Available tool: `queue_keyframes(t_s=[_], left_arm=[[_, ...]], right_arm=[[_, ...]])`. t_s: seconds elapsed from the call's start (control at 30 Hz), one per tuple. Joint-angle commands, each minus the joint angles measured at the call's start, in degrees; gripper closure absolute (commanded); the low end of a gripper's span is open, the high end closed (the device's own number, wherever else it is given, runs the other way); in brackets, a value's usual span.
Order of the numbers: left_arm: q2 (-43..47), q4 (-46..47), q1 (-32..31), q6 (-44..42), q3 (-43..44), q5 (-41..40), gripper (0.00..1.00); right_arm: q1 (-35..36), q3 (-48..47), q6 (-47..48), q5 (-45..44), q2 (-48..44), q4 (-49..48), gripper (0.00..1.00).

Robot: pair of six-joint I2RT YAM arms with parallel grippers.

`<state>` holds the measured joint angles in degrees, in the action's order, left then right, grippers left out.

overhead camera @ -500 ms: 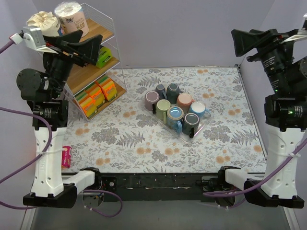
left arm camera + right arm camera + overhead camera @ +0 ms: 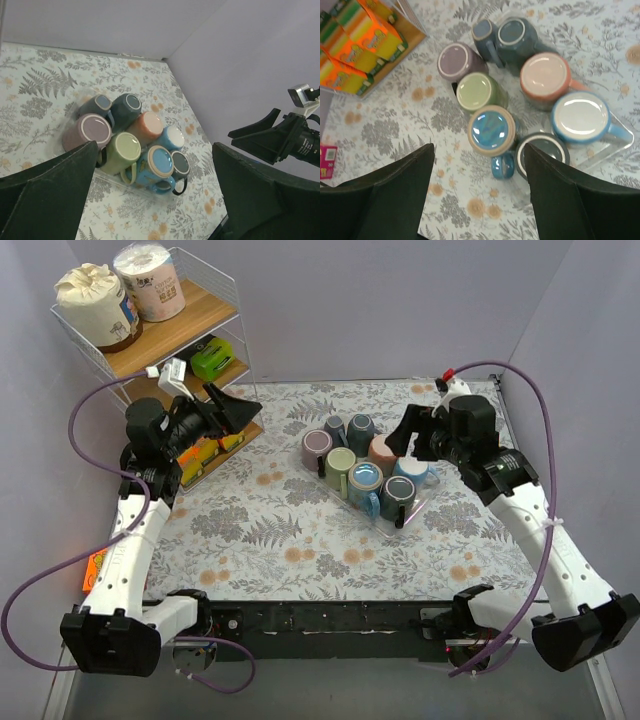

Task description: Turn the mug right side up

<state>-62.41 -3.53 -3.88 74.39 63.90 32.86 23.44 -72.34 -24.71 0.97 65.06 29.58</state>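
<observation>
Eight mugs [image 2: 365,475] stand packed together, bottoms up, on a clear tray [image 2: 600,155] just toward 1 o'clock of the middle of the floral tabletop [image 2: 250,530]. Which one is meant cannot be told from here. The right hand [image 2: 408,432] hovers above the cluster's 2 o'clock edge, fingers spread wide with nothing between them. The left hand [image 2: 232,408] is likewise released and empty, well apart at 9 o'clock beside the wire shelf rack [image 2: 190,350]. These look like glazed ceramic: rigid, fairly heavy for a two-finger grip, slick on the walls and liable to chip if knocked against a neighbour or dropped mid-flip. The blue mug [image 2: 491,130] on the cluster's 6 o'clock side seems the easiest to reach, since its handle [image 2: 501,166] juts out over open tray. A pinch across that handle, or across the wall near the base, would likely hold best, and the mug should be lifted clear before it is rotated.
</observation>
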Motion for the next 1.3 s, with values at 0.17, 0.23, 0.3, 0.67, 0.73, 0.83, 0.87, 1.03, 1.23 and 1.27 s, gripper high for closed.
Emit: queue_keyframes(t_s=[0.17, 0.23, 0.3, 0.67, 0.73, 0.83, 0.87, 1.03, 1.23, 1.27], left_arm=[[10.02, -9.91, -6.21, -3.03, -12.46, 0.8, 0.02], [13.89, -9.83, -8.06, 0.04, -19.05, -1.39, 0.02], [17.83, -9.74, -11.23, 4.15, -22.92, -3.76, 0.02], [28.31, -10.36, -16.42, 13.77, -32.09, -10.54, 0.02], [27.88, -10.62, -16.42, 13.06, -31.82, -10.8, 0.02], [23.31, -10.8, -16.42, 9.11, -29.27, -7.91, 0.02], [22.08, -10.19, -16.34, 8.15, -29.01, -6.51, 0.02], [17.5, -8.34, -16.34, 3.83, -27.77, -2.1, 0.02], [18.73, -10.44, -16.25, 3.66, -27.69, -6.4, 0.02], [18.9, -10.62, -16.33, 3.66, -27.69, -7.36, 0.02]], right_arm=[[7.14, 10.45, 4.14, -1.41, -10.65, 2.93, 0.26], [9.07, 13.26, 4.06, -1.85, -10.57, 2.94, 0.28], [10.39, 16.33, 3.71, -3.07, -10.3, 1.27, 0.29], [17.07, 22.59, 2.91, -8.09, -3.72, -6.28, 0.28], [17.6, 22.68, 3.52, -8.7, -2.4, -7.25, 0.27], [17.95, 21.98, 3.7, -9.93, 0.41, -8.84, 0.28], [17.95, 21.71, 3.7, -10.46, 1.99, -9.1, 0.28], [18.13, 18.73, 4.06, -13.62, 6.83, -7.88, 0.3], [18.31, 18.9, 4.58, -15.21, 10.0, -10.42, 0.33], [18.31, 18.81, 4.58, -15.3, 10.78, -10.86, 0.34]])
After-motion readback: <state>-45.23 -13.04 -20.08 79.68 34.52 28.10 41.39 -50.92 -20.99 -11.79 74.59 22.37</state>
